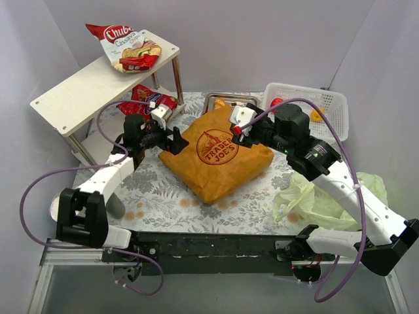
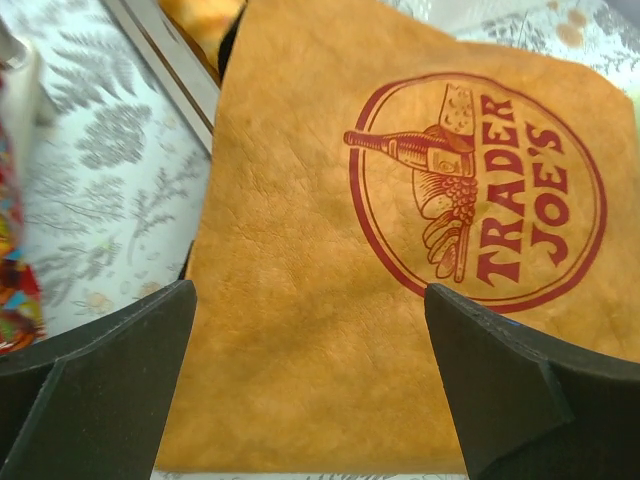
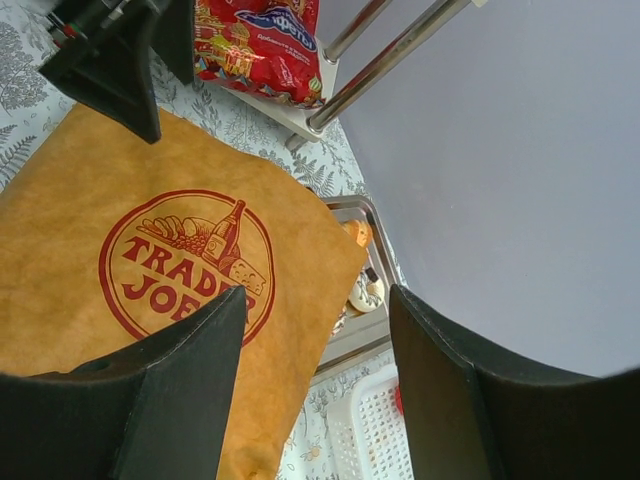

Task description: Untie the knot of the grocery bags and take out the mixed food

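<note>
Mustard-orange fabric tote [image 1: 222, 157] lies centre, flanked by empty, splayed left gripper [image 2: 310, 290] and right gripper [image 3: 315, 300]; white mesh basket [image 1: 335, 98] upper right.

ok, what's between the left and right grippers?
The tote, lying flat with its logo up, fills the stretch between the left gripper and the right gripper. The top view shows it best.

Tote [image 2: 300, 330]: mustard cloth, matt, leathery grain. Snack packet [image 1: 129, 49], upper left: glossy film. Shelf [image 1: 78, 91]: pale matt wood; legs [image 3: 400, 45] shiny metal. Basket [image 1: 337, 108]: white plastic mesh. Green bag [image 1: 314, 199], lower right: thin translucent plastic, crinkled.
</note>
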### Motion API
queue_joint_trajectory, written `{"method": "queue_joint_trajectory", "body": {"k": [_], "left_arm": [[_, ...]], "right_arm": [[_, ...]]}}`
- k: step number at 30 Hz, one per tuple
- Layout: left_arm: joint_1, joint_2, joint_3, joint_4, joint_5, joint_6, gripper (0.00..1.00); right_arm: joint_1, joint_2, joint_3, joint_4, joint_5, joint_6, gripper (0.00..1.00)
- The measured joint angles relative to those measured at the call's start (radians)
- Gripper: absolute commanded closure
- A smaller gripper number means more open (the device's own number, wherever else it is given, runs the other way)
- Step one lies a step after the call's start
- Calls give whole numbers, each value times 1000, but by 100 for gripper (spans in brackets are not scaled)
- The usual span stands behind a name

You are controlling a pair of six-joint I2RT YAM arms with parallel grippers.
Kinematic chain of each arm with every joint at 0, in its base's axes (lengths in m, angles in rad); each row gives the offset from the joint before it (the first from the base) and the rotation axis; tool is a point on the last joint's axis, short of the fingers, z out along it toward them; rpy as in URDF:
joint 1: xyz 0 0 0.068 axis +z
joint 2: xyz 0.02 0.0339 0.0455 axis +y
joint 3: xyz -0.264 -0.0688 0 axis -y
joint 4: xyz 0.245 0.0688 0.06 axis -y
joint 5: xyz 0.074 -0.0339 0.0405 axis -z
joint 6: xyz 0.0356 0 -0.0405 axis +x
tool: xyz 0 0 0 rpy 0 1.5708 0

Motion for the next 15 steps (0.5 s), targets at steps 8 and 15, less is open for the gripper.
{"method": "queue_joint_trajectory", "body": {"k": [8,15], "left_arm": [[-10,277,164,-48,71,-30,2],[-13,443,323,-126,120,-25,19]], "right_arm": [[-21,-50,-11,-16,-6,0,34],[-86,-90,-19,-33,-18,7,34]]}}
